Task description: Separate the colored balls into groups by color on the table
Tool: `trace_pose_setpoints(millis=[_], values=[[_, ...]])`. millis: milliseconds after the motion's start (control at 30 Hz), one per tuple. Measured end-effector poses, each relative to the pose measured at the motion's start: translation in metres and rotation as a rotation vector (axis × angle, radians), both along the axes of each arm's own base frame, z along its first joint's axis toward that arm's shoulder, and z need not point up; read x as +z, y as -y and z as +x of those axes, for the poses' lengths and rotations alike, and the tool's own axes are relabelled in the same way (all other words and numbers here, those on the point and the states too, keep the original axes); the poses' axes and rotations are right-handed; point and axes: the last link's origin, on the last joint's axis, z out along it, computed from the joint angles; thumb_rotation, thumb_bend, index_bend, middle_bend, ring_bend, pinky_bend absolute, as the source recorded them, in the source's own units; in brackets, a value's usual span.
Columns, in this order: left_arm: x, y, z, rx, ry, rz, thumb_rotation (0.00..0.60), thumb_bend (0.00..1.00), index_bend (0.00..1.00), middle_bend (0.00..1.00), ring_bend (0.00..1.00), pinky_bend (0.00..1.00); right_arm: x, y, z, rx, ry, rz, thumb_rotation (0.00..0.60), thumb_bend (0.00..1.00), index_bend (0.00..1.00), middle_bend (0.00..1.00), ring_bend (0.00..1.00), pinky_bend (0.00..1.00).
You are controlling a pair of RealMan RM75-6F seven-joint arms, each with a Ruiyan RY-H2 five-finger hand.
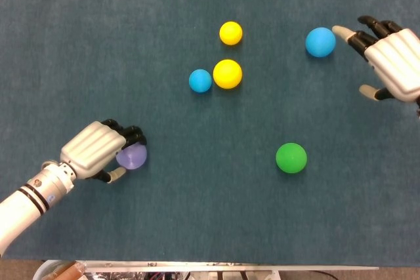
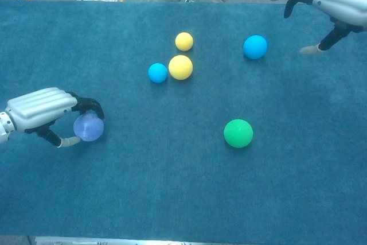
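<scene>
The left hand (image 1: 97, 151) curls around a translucent purple ball (image 1: 132, 156); loosening could let it roll. The right hand (image 1: 390, 65), fingers spread and empty, could knock the nearby large blue ball (image 1: 320, 42) away.

Table (image 1: 98, 31) was covered edge to edge w/ teal cloth, matt, short felt-like nap, slightly mottled. Purple ball (image 1: 133, 156) looked translucent, smooth plastic, faint sheen. Two yellow balls (image 1: 228, 73) (image 1: 230, 33) were smooth, opaque, soft satin finish; larger one showed a mild highlight. Two blue balls (image 1: 200, 80) (image 1: 320, 42) smooth, matt-ish, prob. plastic or foam, can't tell which. Green ball (image 1: 291, 158) had a finely grainy, matt surface. Left hand (image 1: 98, 149) and right hand (image 1: 394, 63) both had glossy silver-white plastic shells on the backs, ribbed, w/ black matt fingers (image 1: 134, 134) and pale rubbery-looking tips.
</scene>
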Motion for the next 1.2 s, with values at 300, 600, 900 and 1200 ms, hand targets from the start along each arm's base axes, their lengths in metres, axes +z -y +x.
trace_pose_setpoints(millis=[300,600,900,1200], values=[[0.004,0.001,0.000,0.008,-0.019,-0.001,0.600,0.32,0.20,0.13,0.15,0.24,0.000,0.001,0.003,0.007,0.000,-0.001,0.600,0.13,0.12,0.35,0.12,0.25],[0.021,-0.001,0.001,0.011,-0.009,0.059,0.600,0.32,0.19,0.13,0.15,0.24,-0.004,0.008,0.015,0.035,0.001,0.004,0.600,0.13,0.13,0.35,0.12,0.25],[0.061,-0.002,-0.007,0.048,0.027,0.207,0.600,0.32,0.19,0.13,0.15,0.24,-0.027,0.022,0.044,0.109,-0.030,0.045,0.600,0.13,0.13,0.35,0.12,0.25],[0.108,0.018,-0.021,0.103,0.041,0.364,0.600,0.32,0.19,0.13,0.15,0.23,-0.080,0.039,0.079,0.195,-0.112,0.105,0.600,0.09,0.13,0.35,0.12,0.25]])
